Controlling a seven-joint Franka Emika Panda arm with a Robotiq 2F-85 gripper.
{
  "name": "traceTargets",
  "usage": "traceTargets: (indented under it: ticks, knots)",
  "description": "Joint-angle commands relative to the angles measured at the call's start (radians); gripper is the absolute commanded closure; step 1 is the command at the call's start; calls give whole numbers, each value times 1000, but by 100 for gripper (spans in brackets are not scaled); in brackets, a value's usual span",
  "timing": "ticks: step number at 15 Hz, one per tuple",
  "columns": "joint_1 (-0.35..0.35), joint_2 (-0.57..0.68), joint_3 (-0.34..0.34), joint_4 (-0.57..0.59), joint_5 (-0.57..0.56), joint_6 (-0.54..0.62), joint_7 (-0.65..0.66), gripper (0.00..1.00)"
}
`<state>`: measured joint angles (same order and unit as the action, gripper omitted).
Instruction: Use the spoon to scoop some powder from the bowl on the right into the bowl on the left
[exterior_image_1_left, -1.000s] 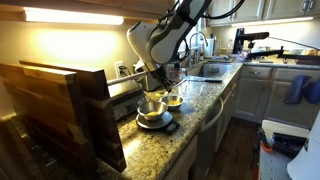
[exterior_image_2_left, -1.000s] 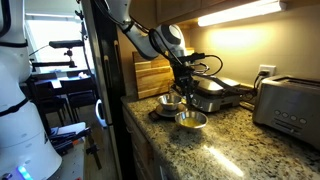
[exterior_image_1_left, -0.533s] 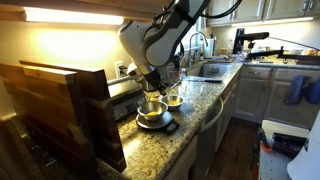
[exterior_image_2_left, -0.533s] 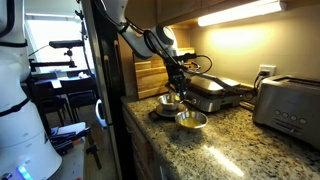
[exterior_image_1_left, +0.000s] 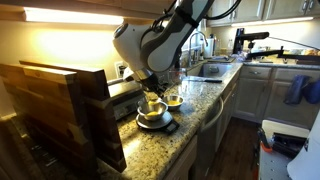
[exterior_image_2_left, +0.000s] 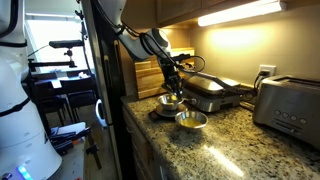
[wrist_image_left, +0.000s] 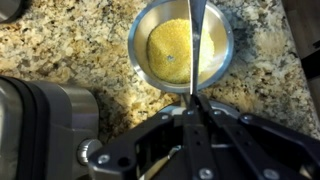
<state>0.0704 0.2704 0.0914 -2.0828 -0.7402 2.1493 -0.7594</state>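
Observation:
My gripper is shut on the handle of a metal spoon. The spoon reaches out over a steel bowl that holds yellow powder. In both exterior views two steel bowls stand side by side on the granite counter: one on a dark scale, and one beside it. My gripper hangs just above the bowl on the scale. The spoon's tip is hidden from the exterior views.
A silver griddle appliance stands behind the bowls, a toaster further along, wooden boards beside the scale. A sink lies further down the counter. The counter's front edge is close to the bowls.
The arm has shifted a little sideways, and the gripper with the spoon still hangs over the bowl on the scale. The bowls have not moved.

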Motion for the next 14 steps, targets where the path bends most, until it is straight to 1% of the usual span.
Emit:
traceTargets:
  ticks: [1, 5, 11, 14]
  knots:
    - [31, -57, -2, -67, -120, 1, 94, 96]
    - [48, -65, 5, -102, -259, 3, 209, 96]
    - [58, -77, 15, -167, -437, 6, 392, 96]
    - [57, -84, 23, -195, -498, 7, 466, 96]
